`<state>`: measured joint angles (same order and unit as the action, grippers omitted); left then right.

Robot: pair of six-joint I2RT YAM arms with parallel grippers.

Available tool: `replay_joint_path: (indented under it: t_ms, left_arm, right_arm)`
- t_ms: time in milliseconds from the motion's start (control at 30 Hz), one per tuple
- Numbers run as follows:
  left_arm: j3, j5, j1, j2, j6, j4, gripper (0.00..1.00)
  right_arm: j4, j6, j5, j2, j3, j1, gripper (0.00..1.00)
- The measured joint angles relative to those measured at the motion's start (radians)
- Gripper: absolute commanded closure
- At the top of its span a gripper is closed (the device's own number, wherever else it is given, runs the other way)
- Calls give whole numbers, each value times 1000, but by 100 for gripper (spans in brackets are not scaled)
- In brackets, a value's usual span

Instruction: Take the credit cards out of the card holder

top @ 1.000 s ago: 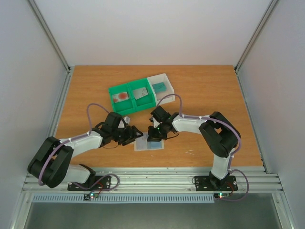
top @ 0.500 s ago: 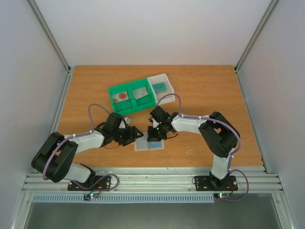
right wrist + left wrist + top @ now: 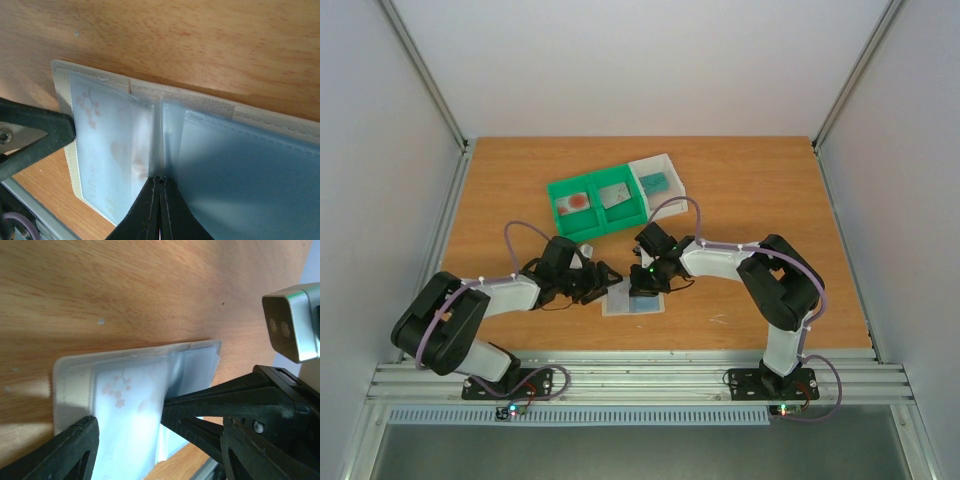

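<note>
The card holder (image 3: 633, 301) lies opened flat on the table, beige with clear sleeves (image 3: 60, 90). A pale blue credit card (image 3: 107, 150) with pink blossoms sits in its left sleeve (image 3: 130, 410). The right sleeve (image 3: 250, 175) looks blue; I cannot tell whether it holds a card. My right gripper (image 3: 160, 181) is shut, its tip pressed on the holder's centre fold (image 3: 645, 284). My left gripper (image 3: 159, 432) is open, straddling the left half of the holder (image 3: 604, 281); one finger (image 3: 35, 130) touches the holder's left edge. Other credit cards lie in the trays.
A green two-compartment tray (image 3: 560, 190) behind the arms holds a white card with a red circle (image 3: 576, 203) and a grey card (image 3: 617, 194). Beside it a white tray (image 3: 670, 165) holds a teal card (image 3: 656, 182). The right wrist camera (image 3: 292, 322) hangs close to the left gripper.
The left arm's elbow has swung inward toward the middle. Both grippers and the card holder stay almost where they were.
</note>
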<state>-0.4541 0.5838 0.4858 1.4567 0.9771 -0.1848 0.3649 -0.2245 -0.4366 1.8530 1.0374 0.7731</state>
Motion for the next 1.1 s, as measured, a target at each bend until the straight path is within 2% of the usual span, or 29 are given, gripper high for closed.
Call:
replay_joint_path:
  t_ms: [300,600,800,933,1100]
  left_arm:
    - [8,43,6,-64,65,-25,32]
    - [7,-23,6,-175,0,122,27]
    - [10,-48,6,-194,-19,147,27]
    - [13,-50,6,-194,-22,152,27]
    - [17,-48,6,-194,-25,154,25]
  right_arm:
    - [-24,-3,0,-8,-16,0,97]
    - [7,-5,-8,-16,-6,2,89]
    - [74,-3,3,-23,28,5,88]
    - [101,-3,18,-23,51,14,90]
    - [122,-1,26,-19,58,21,98]
